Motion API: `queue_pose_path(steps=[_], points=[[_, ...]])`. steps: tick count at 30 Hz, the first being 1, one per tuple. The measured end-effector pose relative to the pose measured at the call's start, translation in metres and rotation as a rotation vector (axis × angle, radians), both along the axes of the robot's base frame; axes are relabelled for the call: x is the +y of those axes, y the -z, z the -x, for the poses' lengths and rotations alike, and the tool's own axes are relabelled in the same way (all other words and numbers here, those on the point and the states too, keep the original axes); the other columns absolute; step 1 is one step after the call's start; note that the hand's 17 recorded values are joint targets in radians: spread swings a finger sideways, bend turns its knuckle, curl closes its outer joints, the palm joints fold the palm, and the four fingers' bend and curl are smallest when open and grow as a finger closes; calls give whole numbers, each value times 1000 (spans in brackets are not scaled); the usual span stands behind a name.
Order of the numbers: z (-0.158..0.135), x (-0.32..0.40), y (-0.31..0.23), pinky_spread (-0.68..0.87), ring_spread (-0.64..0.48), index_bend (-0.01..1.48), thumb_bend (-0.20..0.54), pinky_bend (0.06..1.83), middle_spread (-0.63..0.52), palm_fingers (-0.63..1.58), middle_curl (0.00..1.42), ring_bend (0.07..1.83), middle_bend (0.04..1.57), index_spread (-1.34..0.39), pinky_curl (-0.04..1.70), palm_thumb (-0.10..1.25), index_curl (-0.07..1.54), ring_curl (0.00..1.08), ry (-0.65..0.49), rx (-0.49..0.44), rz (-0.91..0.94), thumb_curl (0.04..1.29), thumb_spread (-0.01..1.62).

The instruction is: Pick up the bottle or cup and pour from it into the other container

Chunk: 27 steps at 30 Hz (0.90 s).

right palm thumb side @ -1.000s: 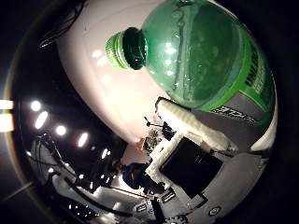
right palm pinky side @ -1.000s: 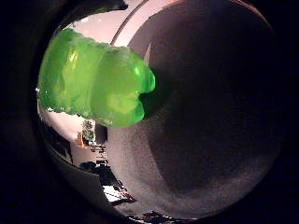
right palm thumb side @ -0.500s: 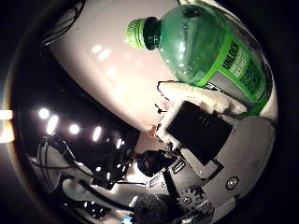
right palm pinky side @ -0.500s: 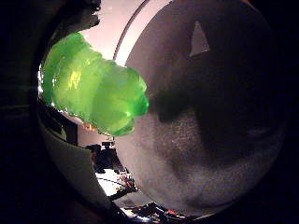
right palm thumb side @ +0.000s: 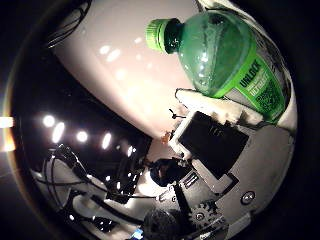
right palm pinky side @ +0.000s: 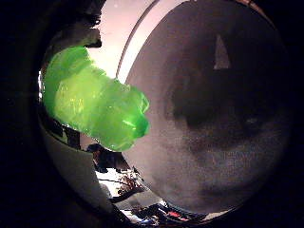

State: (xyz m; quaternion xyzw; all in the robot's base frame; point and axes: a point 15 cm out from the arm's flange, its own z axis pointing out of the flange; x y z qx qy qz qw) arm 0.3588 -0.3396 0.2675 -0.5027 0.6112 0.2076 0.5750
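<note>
A green plastic bottle (right palm thumb side: 225, 55) with a green screw cap (right palm thumb side: 160, 35) and a printed label lies close across the palm in the right thumb side palm view. My right hand (right palm thumb side: 215, 150) is curled on it, with a white and black finger (right palm thumb side: 215, 103) pressed along its side. The right little finger side palm view shows the bottle's ribbed green lower end (right palm pinky side: 95, 100) over a wide grey round surface (right palm pinky side: 209, 114) with a pale rim. I cannot tell whether that surface is a bowl or a mat. The bottle lies tilted, not upright.
A glossy white table top (right palm thumb side: 120, 80) with reflected lamps lies behind the bottle. A small pale triangle (right palm pinky side: 221, 54) shows on the grey surface. Dark clutter and stands (right palm pinky side: 119, 176) lie beyond the table's edge.
The whole background has shifted in both views, so the hand has moved with the bottle. In the thumb side view the bottle looks smaller than one second ago.
</note>
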Motion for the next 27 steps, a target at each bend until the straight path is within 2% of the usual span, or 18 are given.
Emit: queue_pose_path(steps=[4, 9, 27], points=[[-4, 20, -25, -190, -193, 1147, -14, 1458, -112, 1096, 733, 1415, 1380, -206, 545, 1165, 864, 704, -58, 9, 75, 855, 322], [-9, 59, -57, -189, -186, 1154, -14, 1420, -95, 1101, 741, 1425, 1386, -203, 603, 1168, 866, 714, -154, 43, 192, 895, 255], [-19, 203, -138, -203, -183, 1169, -17, 1300, -92, 1109, 759, 1434, 1375, -199, 792, 1154, 859, 723, -318, 253, 740, 957, 179]])
